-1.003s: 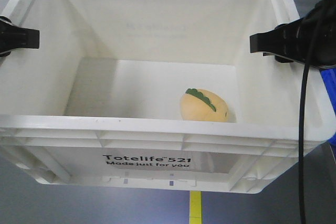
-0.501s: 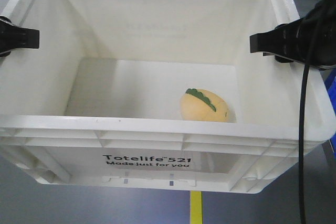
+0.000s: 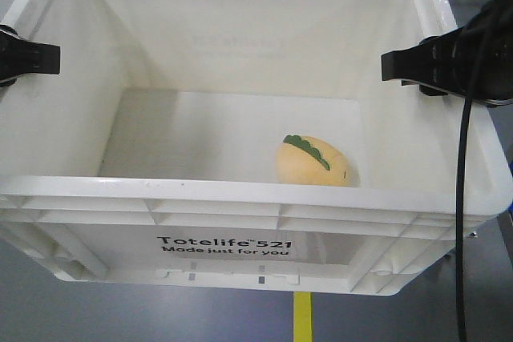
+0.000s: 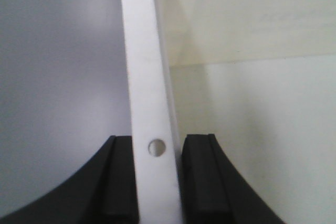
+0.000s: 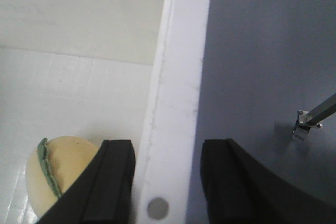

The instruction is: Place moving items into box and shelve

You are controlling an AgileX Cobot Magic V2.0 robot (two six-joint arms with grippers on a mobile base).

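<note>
Two pinch grips: left gripper (image 4: 157, 178) clamping left rim of white Totelife crate (image 3: 240, 196), right gripper (image 5: 169, 182) clamping right rim; yellow-orange plush toy (image 3: 313, 164) inside, near-right corner.

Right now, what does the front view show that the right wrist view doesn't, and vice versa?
Only the front view: black lettering on the box, the left gripper on the left wall, and a yellow floor line. Only the right wrist view: a small round mark on the rim. Both: the plush toy on the box floor and the right gripper clamped over the right rim.
</note>
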